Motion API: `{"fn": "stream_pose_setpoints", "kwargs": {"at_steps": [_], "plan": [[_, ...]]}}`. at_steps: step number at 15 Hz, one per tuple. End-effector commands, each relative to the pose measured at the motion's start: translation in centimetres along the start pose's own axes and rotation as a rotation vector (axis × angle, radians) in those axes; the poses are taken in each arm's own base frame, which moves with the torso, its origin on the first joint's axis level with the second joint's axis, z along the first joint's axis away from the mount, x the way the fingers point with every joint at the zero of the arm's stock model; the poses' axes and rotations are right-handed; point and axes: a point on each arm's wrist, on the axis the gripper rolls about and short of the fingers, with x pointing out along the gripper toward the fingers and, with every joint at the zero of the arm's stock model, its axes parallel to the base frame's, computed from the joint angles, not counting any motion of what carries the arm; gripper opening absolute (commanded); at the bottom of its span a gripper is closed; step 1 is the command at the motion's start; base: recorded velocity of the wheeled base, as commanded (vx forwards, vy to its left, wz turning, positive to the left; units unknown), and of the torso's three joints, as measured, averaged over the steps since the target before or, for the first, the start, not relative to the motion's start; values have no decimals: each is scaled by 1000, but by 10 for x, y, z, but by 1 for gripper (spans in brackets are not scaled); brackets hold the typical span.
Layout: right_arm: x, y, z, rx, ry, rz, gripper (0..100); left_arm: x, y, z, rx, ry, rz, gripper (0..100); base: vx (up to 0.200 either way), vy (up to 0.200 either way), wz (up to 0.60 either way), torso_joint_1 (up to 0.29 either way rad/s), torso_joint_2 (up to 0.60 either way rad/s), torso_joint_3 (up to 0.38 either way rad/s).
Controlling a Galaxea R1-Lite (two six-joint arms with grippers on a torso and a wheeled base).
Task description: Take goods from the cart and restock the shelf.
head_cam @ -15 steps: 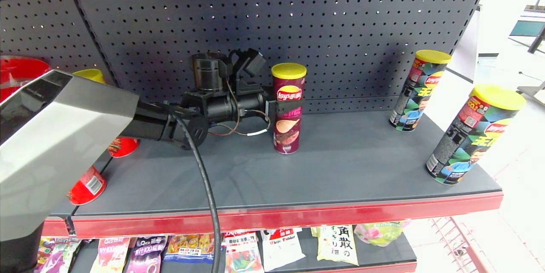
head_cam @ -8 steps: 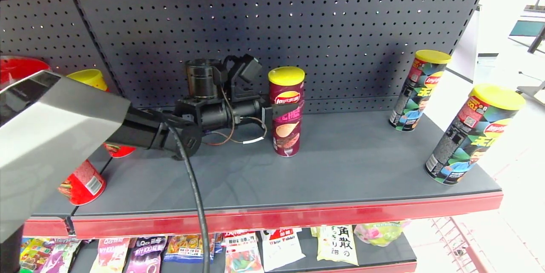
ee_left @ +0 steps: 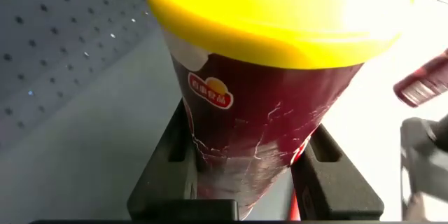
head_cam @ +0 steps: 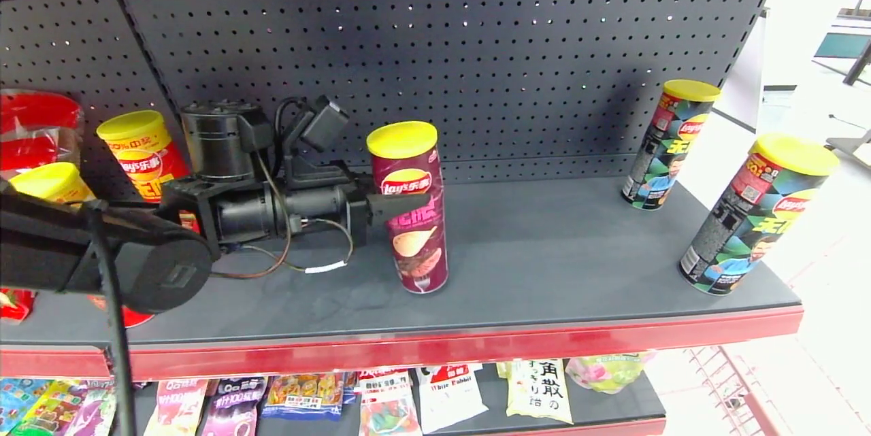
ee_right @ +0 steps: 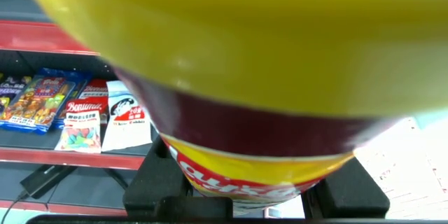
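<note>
A maroon chip can (head_cam: 416, 254) with a yellow lid stands slightly tilted over the grey shelf (head_cam: 558, 266), left of its middle and near the front. My left gripper (head_cam: 401, 205) comes in from the left and is shut on the can's middle. In the left wrist view the same can (ee_left: 266, 126) sits between the two black fingers (ee_left: 164, 175) of that gripper (ee_left: 248, 182). My right gripper (ee_right: 255, 189) is shut on another yellow-lidded can (ee_right: 231, 49) with a maroon body and a red and yellow label, held off the shelf.
Two black-and-green cans (head_cam: 670, 143) (head_cam: 759, 215) stand at the shelf's right end. Red cans with yellow lids (head_cam: 143, 150) crowd the left end. A dark pegboard (head_cam: 476, 48) backs the shelf, with a red lip (head_cam: 442, 347) in front. Snack bags (head_cam: 388, 402) lie on the lower shelf.
My left arm has carried the maroon can leftward and toward the shelf's front edge. The cans at the right have not moved.
</note>
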Motion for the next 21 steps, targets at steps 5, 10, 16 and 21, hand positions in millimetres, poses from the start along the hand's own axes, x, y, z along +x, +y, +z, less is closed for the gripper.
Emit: {"fn": "stream_pose_setpoints", "kwargs": {"at_steps": [5, 10, 16, 21], "plan": [[0, 0, 0, 1, -1, 2, 0, -22, -20, -17, 87, 23, -28, 0, 0, 0, 0, 0, 0, 0], [0, 0, 0, 1, -1, 2, 0, -23, -22, -22, 75, 37, -28, 0, 0, 0, 0, 0, 0, 0], [0, 0, 0, 1, -1, 2, 0, -25, -24, -26, 75, 47, -28, 0, 0, 0, 0, 0, 0, 0], [0, 0, 0, 1, -1, 2, 0, -25, -24, -25, 69, 44, -33, 0, 0, 0, 0, 0, 0, 0]]}}
